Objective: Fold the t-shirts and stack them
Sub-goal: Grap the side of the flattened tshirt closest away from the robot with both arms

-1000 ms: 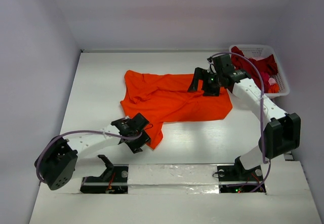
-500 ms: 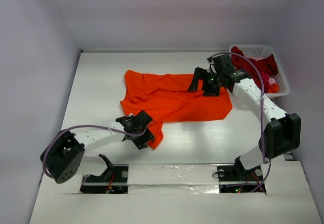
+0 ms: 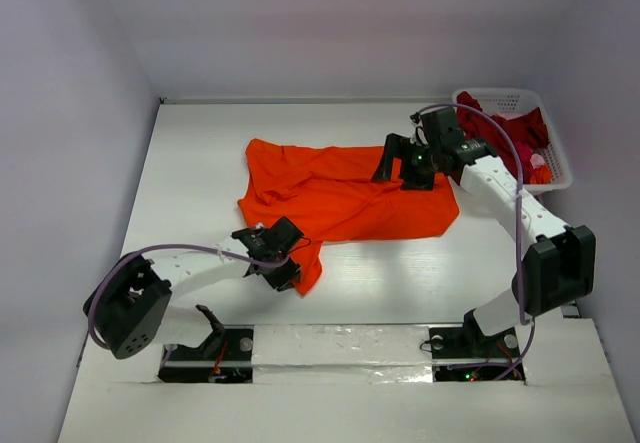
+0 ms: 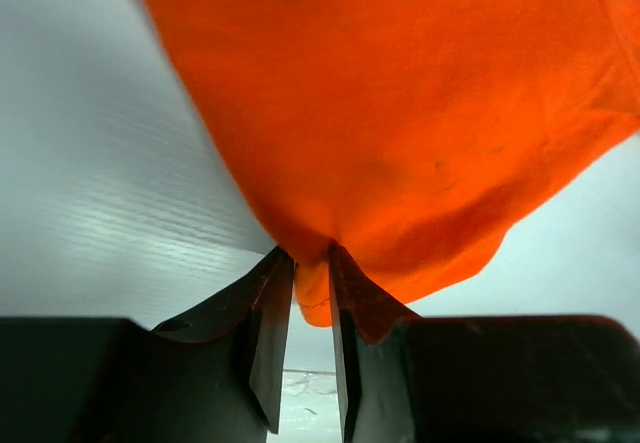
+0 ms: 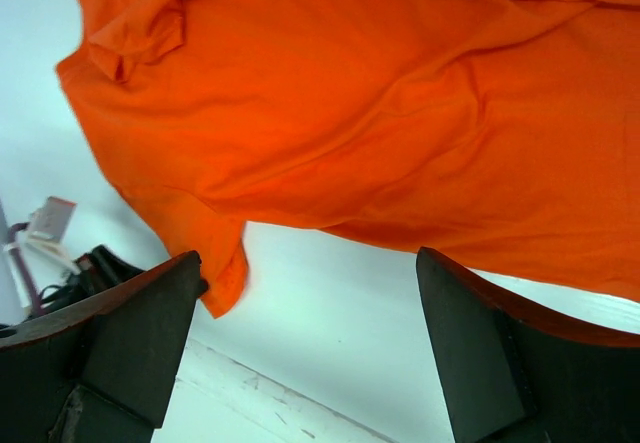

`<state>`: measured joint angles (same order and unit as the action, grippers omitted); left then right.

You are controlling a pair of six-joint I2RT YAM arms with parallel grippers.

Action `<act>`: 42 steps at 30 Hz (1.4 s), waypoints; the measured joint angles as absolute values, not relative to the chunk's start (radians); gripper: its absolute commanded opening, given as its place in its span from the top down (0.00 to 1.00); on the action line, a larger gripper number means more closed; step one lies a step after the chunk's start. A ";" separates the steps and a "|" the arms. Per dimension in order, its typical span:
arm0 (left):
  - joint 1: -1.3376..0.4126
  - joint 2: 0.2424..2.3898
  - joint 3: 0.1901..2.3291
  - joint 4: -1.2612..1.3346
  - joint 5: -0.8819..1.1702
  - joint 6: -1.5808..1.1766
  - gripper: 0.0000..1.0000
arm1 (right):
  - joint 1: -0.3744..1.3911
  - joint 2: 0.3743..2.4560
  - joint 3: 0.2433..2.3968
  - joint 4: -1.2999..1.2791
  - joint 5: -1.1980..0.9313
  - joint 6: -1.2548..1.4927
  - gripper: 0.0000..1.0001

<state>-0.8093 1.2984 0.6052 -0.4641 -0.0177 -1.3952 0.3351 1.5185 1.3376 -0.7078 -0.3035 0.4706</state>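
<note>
The basket point(image 3: 552, 181) hides much of the crimson t-shirt point(image 3: 512, 128), seemingly bunched beyond reading its shape.

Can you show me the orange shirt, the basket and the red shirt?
Orange shirt point(image 3: 340, 198): top view, middle of the cloth.
Basket point(image 3: 505, 92): top view, far rim.
Red shirt point(image 3: 528, 128): top view, bunched cloth inside basket.

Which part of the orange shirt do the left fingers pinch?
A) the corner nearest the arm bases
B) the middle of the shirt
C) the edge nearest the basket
A: the left wrist view shows the left fingers pinching a hanging tip of the orange shirt, and the top view places it at the near corner.
</note>
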 measured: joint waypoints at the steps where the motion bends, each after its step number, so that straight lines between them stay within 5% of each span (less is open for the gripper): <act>1: -0.809 1.298 0.610 -0.479 -0.024 -1.395 0.82 | 0.335 1.518 1.332 -0.706 -0.295 0.471 0.09; 12: -0.804 1.231 0.749 -0.618 -0.094 -1.382 0.99 | 0.335 1.387 1.092 -0.671 -0.069 0.617 0.13; 20: -0.802 1.237 0.749 -0.652 -0.105 -1.365 0.51 | 0.335 1.399 1.084 -0.643 -0.059 0.653 0.13; 22: -0.802 1.230 0.749 -0.667 -0.107 -1.365 0.47 | 0.335 1.399 1.084 -0.642 -0.059 0.655 0.13; 42: -0.801 1.278 0.636 -0.574 -0.064 -1.366 0.53 | 0.335 1.382 1.098 -0.642 -0.060 0.663 0.13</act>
